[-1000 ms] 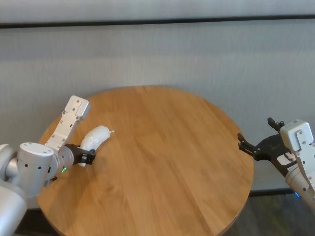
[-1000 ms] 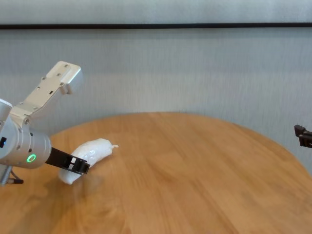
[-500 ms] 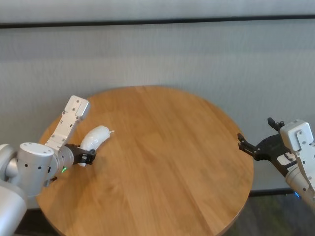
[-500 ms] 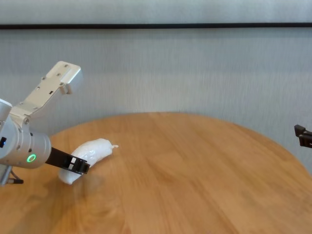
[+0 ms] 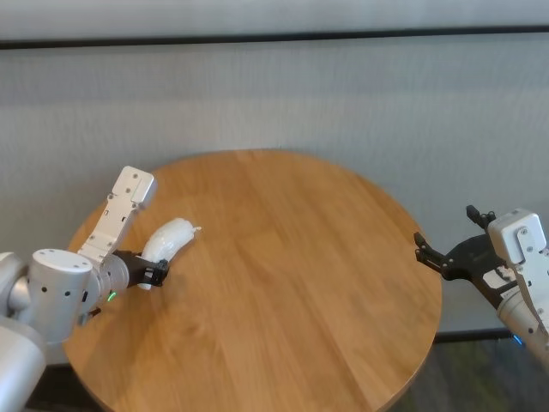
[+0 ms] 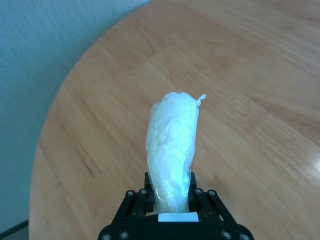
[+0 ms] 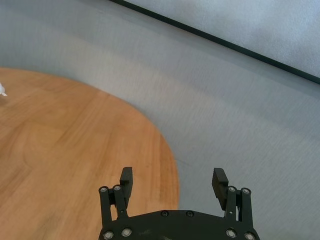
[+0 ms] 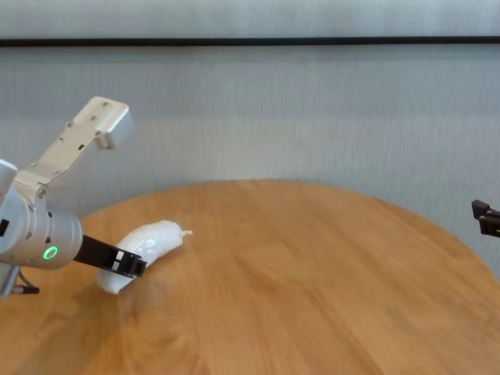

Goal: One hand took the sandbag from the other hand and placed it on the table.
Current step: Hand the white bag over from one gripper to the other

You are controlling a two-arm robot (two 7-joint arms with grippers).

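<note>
The sandbag [image 5: 170, 238], a white curved pouch with a tiny tied tip, sticks out over the left part of the round wooden table [image 5: 292, 283]. My green-lit left gripper [image 5: 154, 275] is shut on its near end. In the left wrist view the sandbag [image 6: 172, 145] rises from between the jaws of the left gripper [image 6: 170, 197], above the table [image 6: 250, 75]. In the chest view the sandbag [image 8: 148, 242] hangs just over the tabletop [image 8: 312, 281]. My blue-lit right gripper [image 5: 422, 249] hovers open at the table's right edge, far from the bag, with nothing between its fingers [image 7: 126, 175].
A grey wall stands close behind the table. The left arm's silver camera bracket [image 5: 129, 202] juts up over the table's left rim. The right gripper [image 8: 483, 216] barely shows at the chest view's right border.
</note>
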